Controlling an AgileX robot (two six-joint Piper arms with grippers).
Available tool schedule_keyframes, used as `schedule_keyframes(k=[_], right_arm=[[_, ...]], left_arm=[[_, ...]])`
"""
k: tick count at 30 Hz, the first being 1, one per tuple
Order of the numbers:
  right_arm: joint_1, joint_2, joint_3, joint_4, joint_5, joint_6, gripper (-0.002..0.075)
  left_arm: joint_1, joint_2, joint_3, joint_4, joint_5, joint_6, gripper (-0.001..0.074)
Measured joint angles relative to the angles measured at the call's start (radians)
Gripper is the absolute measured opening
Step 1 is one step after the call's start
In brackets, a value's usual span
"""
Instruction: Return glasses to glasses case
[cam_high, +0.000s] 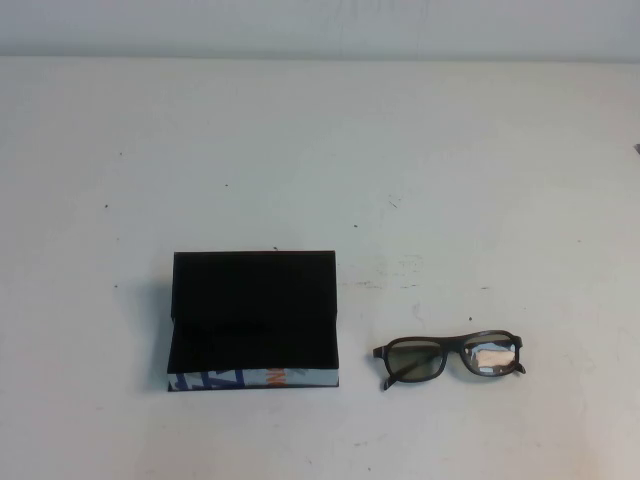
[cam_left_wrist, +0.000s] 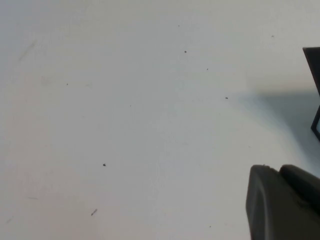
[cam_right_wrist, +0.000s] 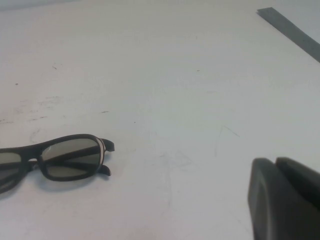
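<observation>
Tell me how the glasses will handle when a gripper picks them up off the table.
The glasses look thin-framed, so probably light and easy to skid if nudged. They lie folded flat on the table, right of the glasses case, so little height to grasp. The glossy lenses likely smudge or slip; grip the frame. Left gripper and right gripper show only at their views' edges.

White table (cam_high: 320, 130): glasses case (cam_high: 255, 320), glasses (cam_high: 450, 358).

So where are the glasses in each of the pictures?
High view: the glasses lie on the white table, to the right of the open glasses case.
Left wrist view: not in it; only a dark edge of the case and the left gripper.
Right wrist view: glasses at the left edge, away from the right gripper.
Shared landmark: the table.
</observation>
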Motion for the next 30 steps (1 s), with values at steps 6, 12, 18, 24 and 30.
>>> schedule_keyframes(k=[6, 12, 18, 24, 30], right_arm=[[0.0, 0.0, 0.0, 0.0, 0.0, 0.0, -0.0013], [0.0, 0.0, 0.0, 0.039, 0.0, 0.0, -0.0013], [0.0, 0.0, 0.0, 0.146, -0.029, 0.0, -0.0013], [0.0, 0.0, 0.0, 0.31, -0.102, 0.0, -0.0013], [0.0, 0.0, 0.0, 0.605, -0.218, -0.002, -0.0013]], left_arm=[[0.0, 0.0, 0.0, 0.0, 0.0, 0.0, 0.0001], [0.0, 0.0, 0.0, 0.0, 0.0, 0.0, 0.0], [0.0, 0.0, 0.0, 0.0, 0.0, 0.0, 0.0], [0.0, 0.0, 0.0, 0.0, 0.0, 0.0, 0.0], [0.0, 0.0, 0.0, 0.0, 0.0, 0.0, 0.0]])
